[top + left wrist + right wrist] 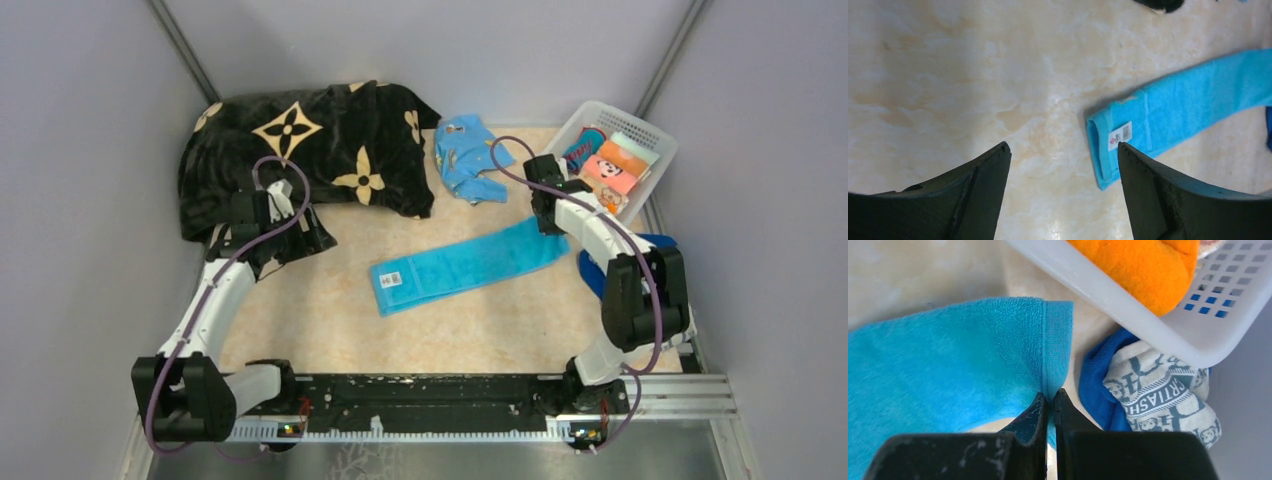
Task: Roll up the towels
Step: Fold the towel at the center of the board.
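Pinching the hem of the turquoise towel (948,355), a folded strip across the table (948,75), the right gripper (1050,399) was clenched on a thin edge; the left gripper (1063,147) hung open beside its labelled end. That bite could slip, skewing the roll.

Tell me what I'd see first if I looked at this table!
The big black blanket with cream flowers, heaped at the far left, grabs the eye first. Next comes the bright turquoise towel, folded into a long strip across the middle, with the right tool pinching its end. A white basket of colourful things sits in the far right corner.
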`<move>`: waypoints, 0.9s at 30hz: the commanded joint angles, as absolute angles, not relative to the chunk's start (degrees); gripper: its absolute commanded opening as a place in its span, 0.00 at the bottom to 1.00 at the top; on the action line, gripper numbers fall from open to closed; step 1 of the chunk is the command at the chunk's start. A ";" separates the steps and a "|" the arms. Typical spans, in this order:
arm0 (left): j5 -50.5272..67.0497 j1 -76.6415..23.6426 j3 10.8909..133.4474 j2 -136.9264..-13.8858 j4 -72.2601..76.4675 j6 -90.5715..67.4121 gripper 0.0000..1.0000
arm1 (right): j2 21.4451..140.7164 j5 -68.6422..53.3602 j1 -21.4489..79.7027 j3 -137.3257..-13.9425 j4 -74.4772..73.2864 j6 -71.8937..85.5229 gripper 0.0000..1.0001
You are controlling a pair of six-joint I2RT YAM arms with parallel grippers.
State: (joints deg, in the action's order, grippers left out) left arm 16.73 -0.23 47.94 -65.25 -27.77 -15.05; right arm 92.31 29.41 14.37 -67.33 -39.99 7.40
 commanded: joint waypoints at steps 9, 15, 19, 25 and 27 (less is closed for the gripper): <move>27.93 -7.02 37.19 -71.32 -15.99 -27.56 0.76 | 86.11 -2.23 30.10 -71.43 -38.79 8.91 0.00; 30.85 -7.66 33.49 -73.66 -10.20 -30.68 0.67 | 90.90 -12.08 38.29 -71.98 -32.16 13.91 0.00; 32.29 -8.74 31.90 -75.75 -6.91 -32.51 0.61 | 95.99 -13.43 43.48 -74.75 -29.84 16.42 0.00; 32.24 -10.30 30.63 -79.43 -4.04 -33.83 0.52 | 103.49 -12.34 49.57 -80.91 -30.82 19.37 0.00; 32.05 -10.74 30.29 -80.70 -3.24 -33.96 0.47 | 104.96 -11.68 50.94 -82.09 -30.92 19.84 0.00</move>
State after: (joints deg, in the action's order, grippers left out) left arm 30.85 -9.76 31.27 -78.70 -7.25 -32.95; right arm 103.31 -11.64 48.51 -77.56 -32.75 17.30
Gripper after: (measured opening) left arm 0.510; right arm 0.024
